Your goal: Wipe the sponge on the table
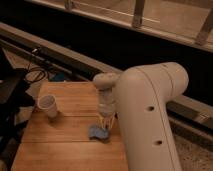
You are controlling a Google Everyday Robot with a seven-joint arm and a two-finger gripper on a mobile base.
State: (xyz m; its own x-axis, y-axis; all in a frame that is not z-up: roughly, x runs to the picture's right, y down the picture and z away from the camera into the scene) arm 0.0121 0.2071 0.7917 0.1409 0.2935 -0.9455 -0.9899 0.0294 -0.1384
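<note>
One blue sponge (98, 133) lies flat on the desk (60, 147), right of a white paper cup (48, 105). Your tool (106, 123) points down onto the sponge's far edge; whether it grips, I cannot tell. Press evenly and stroke clear of the cup.

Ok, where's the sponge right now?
In the camera view the sponge lies on the table, right of centre, just under the hand; the white cup stands apart toward the picture's left.

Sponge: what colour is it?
Blue sponge, best in the camera view; the hand is right above it, over the table.
</note>
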